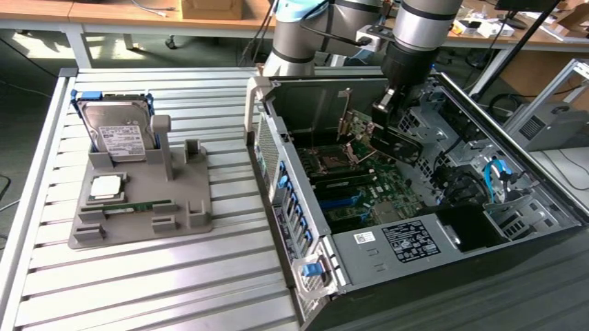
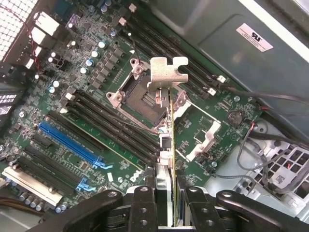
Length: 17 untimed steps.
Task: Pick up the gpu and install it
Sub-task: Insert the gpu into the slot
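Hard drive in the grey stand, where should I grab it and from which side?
I'd take the hard drive by its upper end, pinching the two broad faces, coming from above. It stands nearly upright with its lower end seated in the grey stand, leaving the top free.

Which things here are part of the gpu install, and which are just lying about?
Job in hand: gpu, gripped edge-on by the gripper above the motherboard, inside the open computer case.
Lying about: hard drive, memory stick and square silver chip, all on the grey holder tray beside the case.
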### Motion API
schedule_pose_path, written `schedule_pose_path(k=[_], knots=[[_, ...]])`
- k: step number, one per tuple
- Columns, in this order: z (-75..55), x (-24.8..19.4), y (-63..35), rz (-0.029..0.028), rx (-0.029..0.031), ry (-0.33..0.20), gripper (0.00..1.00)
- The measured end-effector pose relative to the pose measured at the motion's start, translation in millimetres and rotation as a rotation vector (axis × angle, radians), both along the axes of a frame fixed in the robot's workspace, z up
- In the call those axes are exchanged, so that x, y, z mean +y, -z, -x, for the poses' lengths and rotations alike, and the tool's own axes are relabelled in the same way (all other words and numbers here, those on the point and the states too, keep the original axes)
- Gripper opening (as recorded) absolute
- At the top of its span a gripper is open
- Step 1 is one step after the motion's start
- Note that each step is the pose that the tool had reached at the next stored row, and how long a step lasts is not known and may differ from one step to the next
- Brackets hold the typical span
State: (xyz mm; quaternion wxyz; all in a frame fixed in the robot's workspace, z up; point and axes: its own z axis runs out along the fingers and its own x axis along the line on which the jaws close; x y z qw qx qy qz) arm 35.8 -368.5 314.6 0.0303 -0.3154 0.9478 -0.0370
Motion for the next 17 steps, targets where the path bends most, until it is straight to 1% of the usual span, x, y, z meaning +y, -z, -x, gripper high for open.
schedule_pose_path(k=[17], knots=[[0.0,0.0,0.1,0.0,0.0,-0.071,0.27]])
